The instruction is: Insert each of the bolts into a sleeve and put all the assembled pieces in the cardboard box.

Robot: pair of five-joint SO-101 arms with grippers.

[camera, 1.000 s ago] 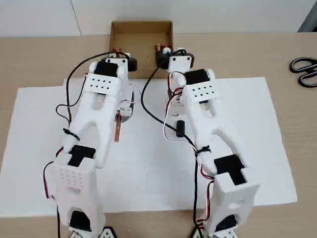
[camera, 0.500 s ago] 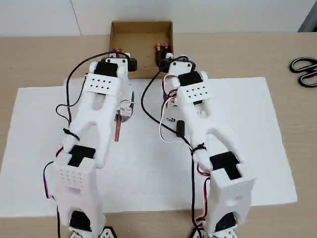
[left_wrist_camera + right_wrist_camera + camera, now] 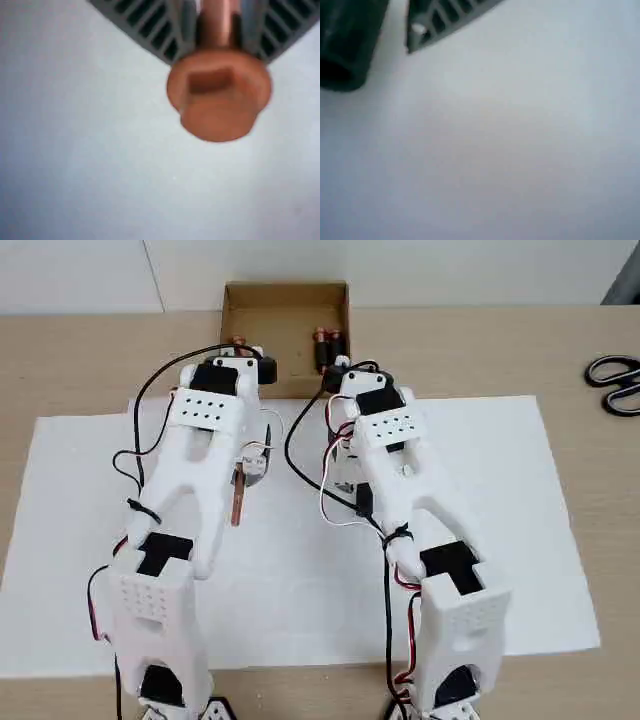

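Observation:
My left gripper (image 3: 241, 476) is shut on a copper bolt (image 3: 237, 502), which hangs shaft-up over the white paper (image 3: 500, 490). In the left wrist view the bolt's round head (image 3: 218, 95) sticks out between the grey fingers (image 3: 145, 25), just above the paper. My right arm (image 3: 388, 435) hangs low over the paper's middle, with its gripper hidden beneath it. A dark sleeve (image 3: 344, 45) lies on the paper beside that gripper's grey edge in the right wrist view. The cardboard box (image 3: 285, 298) stands at the back, with copper pieces (image 3: 328, 338) against its right wall.
Black scissors (image 3: 615, 382) lie on the wooden table at the far right. Loose black and white cables (image 3: 300, 455) hang between the two arms. Another copper piece (image 3: 237, 341) shows at the box's left side, just beyond the left arm.
My right arm has drawn back from the box's right wall and swung slightly left, over the paper. The left arm and its bolt have stayed where they were.

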